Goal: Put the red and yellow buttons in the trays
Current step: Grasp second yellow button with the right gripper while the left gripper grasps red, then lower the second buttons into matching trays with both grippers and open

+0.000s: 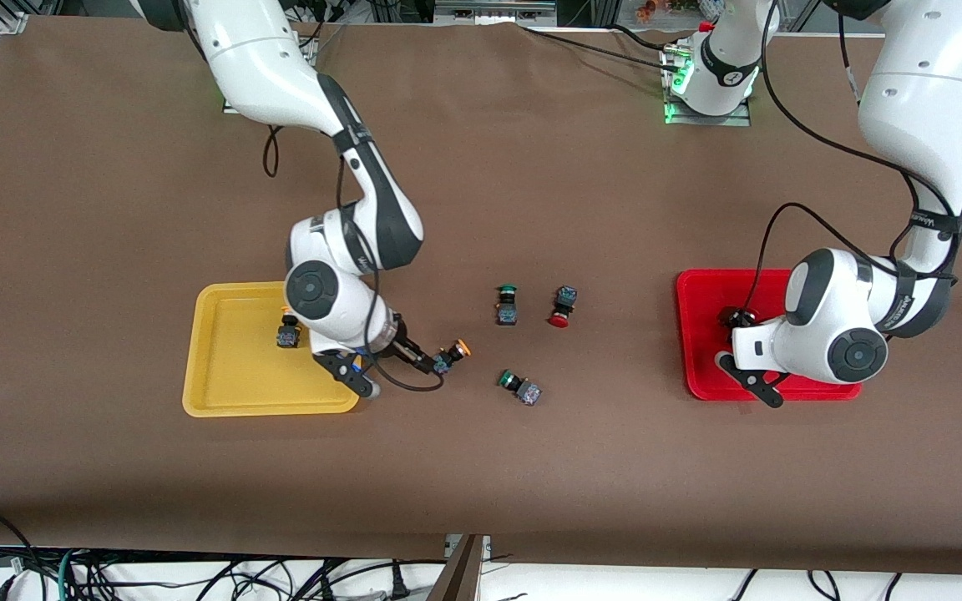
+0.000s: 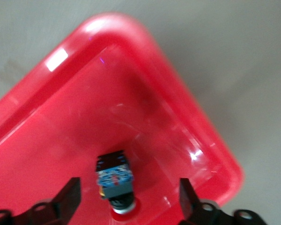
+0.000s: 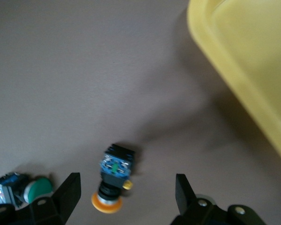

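A yellow tray (image 1: 230, 376) lies toward the right arm's end of the table and holds one yellow-capped button (image 1: 287, 330). My right gripper (image 1: 416, 357) is open, low over the table beside that tray. A second yellow-capped button (image 1: 453, 354) lies on its side between the open fingers (image 3: 68, 192) in the right wrist view (image 3: 113, 178). A red tray (image 1: 702, 334) lies toward the left arm's end. My left gripper (image 1: 734, 321) is open over it, with a red-capped button (image 2: 114, 180) lying in the tray between its fingers (image 2: 70, 194). Another red-capped button (image 1: 563, 305) lies on the table mid-way.
Two green-capped buttons lie on the table: one (image 1: 507, 304) beside the loose red button, one (image 1: 519, 386) nearer the front camera, which also shows in the right wrist view (image 3: 35, 187). The yellow tray's rim (image 3: 243, 70) is close to my right gripper.
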{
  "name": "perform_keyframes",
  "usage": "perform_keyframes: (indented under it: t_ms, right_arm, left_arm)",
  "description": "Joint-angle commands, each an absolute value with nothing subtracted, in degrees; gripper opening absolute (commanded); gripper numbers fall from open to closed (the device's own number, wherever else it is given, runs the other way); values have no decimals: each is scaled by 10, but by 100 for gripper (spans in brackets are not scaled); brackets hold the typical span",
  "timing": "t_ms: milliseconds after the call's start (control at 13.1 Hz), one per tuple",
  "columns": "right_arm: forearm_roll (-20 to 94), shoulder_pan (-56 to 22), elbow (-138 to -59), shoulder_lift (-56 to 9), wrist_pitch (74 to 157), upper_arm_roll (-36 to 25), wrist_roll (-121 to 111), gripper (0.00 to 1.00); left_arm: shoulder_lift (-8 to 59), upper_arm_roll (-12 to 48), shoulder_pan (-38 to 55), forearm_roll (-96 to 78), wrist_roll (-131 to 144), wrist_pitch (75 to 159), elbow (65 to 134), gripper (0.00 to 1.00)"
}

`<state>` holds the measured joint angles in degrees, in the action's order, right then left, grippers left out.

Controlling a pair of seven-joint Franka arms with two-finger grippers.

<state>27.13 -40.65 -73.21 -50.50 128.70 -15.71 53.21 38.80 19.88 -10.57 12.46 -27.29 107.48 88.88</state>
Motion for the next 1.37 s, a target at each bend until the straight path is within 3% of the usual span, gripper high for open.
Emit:
perform_keyframes:
  t_ms: [0, 382, 458, 534, 611, 687, 763, 1145, 1221, 1298]
  right_arm:
    - [284, -400, -706, -540, 1346, -131, 571, 90]
    - [282, -415, -720, -571, 1403, -99, 604, 89]
    - [279, -417, -725, -569, 1402, -99, 601, 84]
    - [278, -417, -729, -567, 1399, -100, 593, 70]
    - [275, -415, -732, -565, 1397, -101, 589, 51]
    - [273, -413, -732, -563, 1383, -104, 578, 27]
    - [268, -411, -732, -555, 1363, -105, 560, 15]
    - [254, -399, -732, -469, 1120, -198, 376, 13]
    - [253, -399, -736, -456, 1066, -225, 324, 13]
    - [253, -401, -751, -451, 1041, -252, 273, 14]
  left_arm:
    - [360, 266, -91, 126, -211, 1062, 891, 100]
    - [383, 279, 23, 134, 65, 1141, 897, 100]
    - [391, 279, 32, 134, 89, 1155, 900, 100]
    - [395, 279, 36, 134, 104, 1178, 912, 100]
    - [396, 279, 45, 134, 128, 1205, 930, 100]
    - [396, 278, 53, 134, 154, 1234, 950, 100]
    - [396, 277, 55, 136, 178, 1262, 969, 100]
    - [402, 275, 59, 141, 189, 1371, 1037, 100]
    - [402, 276, 58, 158, 186, 1371, 1036, 77]
    - [403, 276, 60, 165, 191, 1371, 1036, 43]
